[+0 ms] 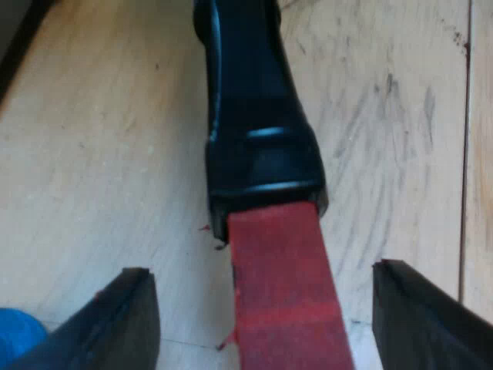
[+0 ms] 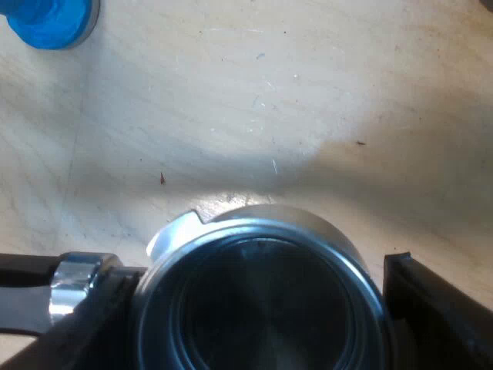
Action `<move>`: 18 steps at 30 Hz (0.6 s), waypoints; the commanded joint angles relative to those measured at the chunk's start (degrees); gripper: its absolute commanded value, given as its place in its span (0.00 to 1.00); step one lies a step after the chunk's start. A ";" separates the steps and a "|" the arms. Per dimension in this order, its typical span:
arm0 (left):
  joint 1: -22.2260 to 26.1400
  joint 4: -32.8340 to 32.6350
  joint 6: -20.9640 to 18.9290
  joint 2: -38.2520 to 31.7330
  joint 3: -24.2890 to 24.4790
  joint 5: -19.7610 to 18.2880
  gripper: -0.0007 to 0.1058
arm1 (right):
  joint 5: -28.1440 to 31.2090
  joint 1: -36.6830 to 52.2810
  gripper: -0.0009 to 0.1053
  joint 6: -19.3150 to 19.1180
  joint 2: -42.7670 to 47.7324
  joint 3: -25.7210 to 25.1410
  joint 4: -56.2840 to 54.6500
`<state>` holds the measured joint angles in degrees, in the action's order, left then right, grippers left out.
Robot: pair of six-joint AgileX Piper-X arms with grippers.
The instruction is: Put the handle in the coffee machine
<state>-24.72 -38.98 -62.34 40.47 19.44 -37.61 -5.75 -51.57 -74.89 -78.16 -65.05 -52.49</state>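
Left wrist view puts the left gripper (image 1: 260, 270) right over the red end (image 1: 281, 293) of the holder's handle (image 1: 254, 116). Its two black fingers (image 1: 127, 320) stand wide apart, one on each side of the red strip, and neither touches it. That straddle reads as a line-up for a grasp: the red end runs straight down the middle of the gap, so closing would pinch it squarely. Past the fingertips the dark, glossy handle runs away from the gripper over the pale wooden table (image 1: 92, 154). Just outside one finger sits a bit of the blue tamper (image 1: 15, 335), close enough to be brushed if the gripper shifts sideways.

In the right wrist view, the right gripper (image 2: 254, 266) is set around the holder (image 2: 254, 308) at its metal basket, whose round open mouth faces the camera. Whether it is pressing on the rim or only bracketing it, I cannot tell; in my judgement it is there to steady the basket while the other arm takes the handle. A chrome collar (image 2: 77, 285) joins the basket to the handle beside the gripper. Farther out is bare table (image 2: 269, 100), partly in shadow, and the blue tamper (image 2: 50, 19) stands well apart, not blocking a lift. The holder looks to sit low over the wood, so the carry seems not yet begun.
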 commanded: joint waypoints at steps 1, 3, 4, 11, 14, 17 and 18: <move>-0.04 3.38 -0.18 -0.38 -0.85 -0.40 0.58 | -0.99 -0.04 0.01 0.20 0.89 -0.71 0.33; -0.04 4.44 -0.18 -0.38 -1.15 -0.40 0.58 | -0.99 -0.04 0.01 0.20 0.89 -0.71 0.33; -0.04 5.31 -0.18 -0.38 -1.33 -0.40 0.58 | -0.99 -0.04 0.01 0.20 0.89 -0.71 0.33; -0.04 7.90 -0.74 -0.38 -2.13 -0.85 0.58 | -0.99 -0.04 0.01 0.20 0.89 -0.71 0.33; -0.04 8.42 -0.74 -0.23 -2.27 -0.85 0.58 | -0.99 -0.04 0.01 0.20 0.89 -0.71 0.33; -0.04 8.98 -0.74 -0.23 -2.43 -0.85 0.58 | -0.99 -0.04 0.01 0.20 0.89 -0.71 0.33; -0.04 9.37 -0.74 -0.23 -2.50 -0.85 0.58 | -0.99 -0.04 0.01 0.20 0.89 -0.71 0.33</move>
<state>-24.72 -30.38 -62.51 40.47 17.13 -37.77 -5.75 -51.57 -74.74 -78.16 -65.05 -52.49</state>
